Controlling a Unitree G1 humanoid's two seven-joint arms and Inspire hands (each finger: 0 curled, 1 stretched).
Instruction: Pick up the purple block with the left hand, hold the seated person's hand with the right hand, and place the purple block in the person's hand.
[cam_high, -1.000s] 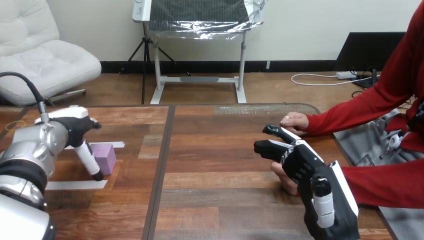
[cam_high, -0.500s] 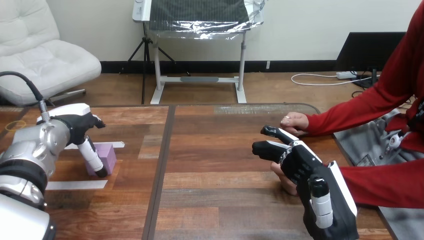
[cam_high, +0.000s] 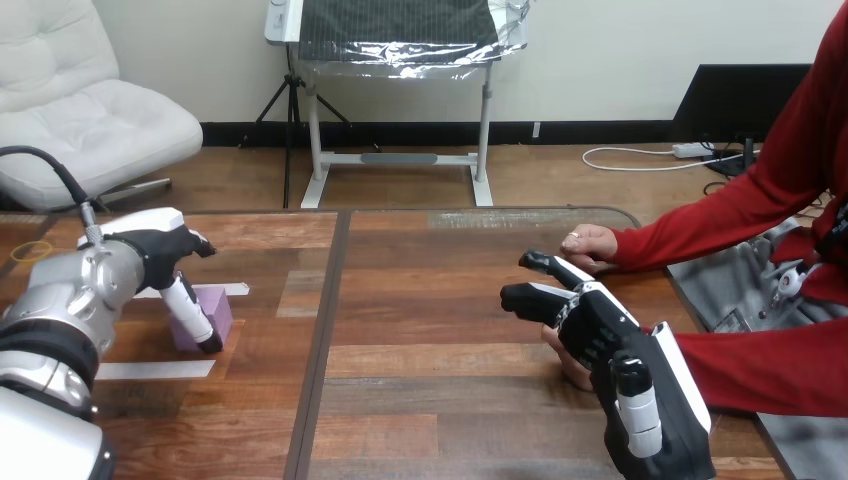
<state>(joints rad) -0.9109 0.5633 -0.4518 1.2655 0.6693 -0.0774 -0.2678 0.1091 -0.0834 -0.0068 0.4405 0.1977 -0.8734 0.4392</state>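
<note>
The purple block (cam_high: 217, 304) lies on the left part of the wooden table (cam_high: 440, 350), between two strips of white tape. My left hand (cam_high: 160, 250) hangs over it, and one straight finger (cam_high: 192, 312) slants down across the block's left front face, its tip on the table. I see no finger curled round the block. At the right, my right hand (cam_high: 598, 332) lies over the person's hand (cam_high: 560, 352), which shows beneath it. Its fingers (cam_high: 528, 296) reach forward, loosely bent, past that hand and not closed round it.
The person's other hand (cam_high: 590, 242) rests on the table further back at the right, on a red sleeve. White tape strips (cam_high: 150, 369) mark the block's place. A dark seam (cam_high: 322, 340) runs down the table left of centre.
My left hand has moved slightly right, so its straight finger now crosses the block's front instead of standing beside it. The right hand has edged a little to the left.
</note>
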